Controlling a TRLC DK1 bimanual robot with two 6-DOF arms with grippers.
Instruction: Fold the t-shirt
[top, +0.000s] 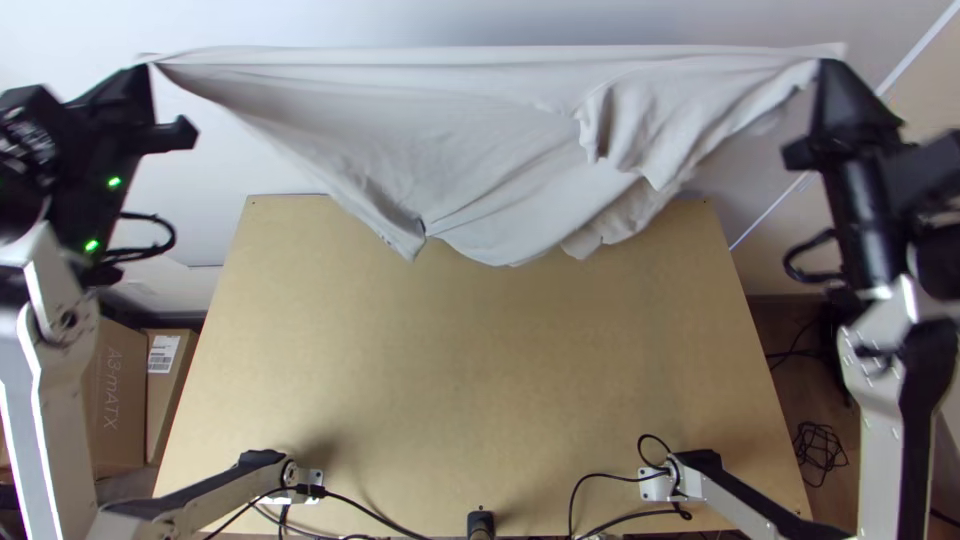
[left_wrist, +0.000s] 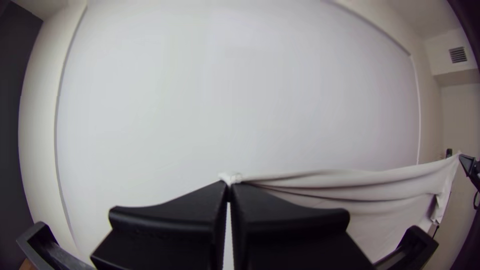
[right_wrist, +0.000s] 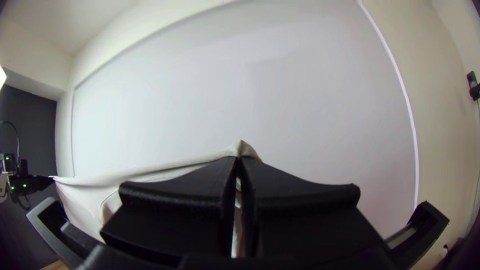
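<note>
Pinching the t-shirt (top: 450, 140) taut at opposite ends with left fingers (left_wrist: 175, 215) and right fingers (right_wrist: 175, 200), likely to straighten bunched folds.

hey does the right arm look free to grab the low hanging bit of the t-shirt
Probably not: the right gripper is shut on the t-shirt at one end of its taut upper edge, so it would likely have to let go before taking the part that hangs lower.
</note>
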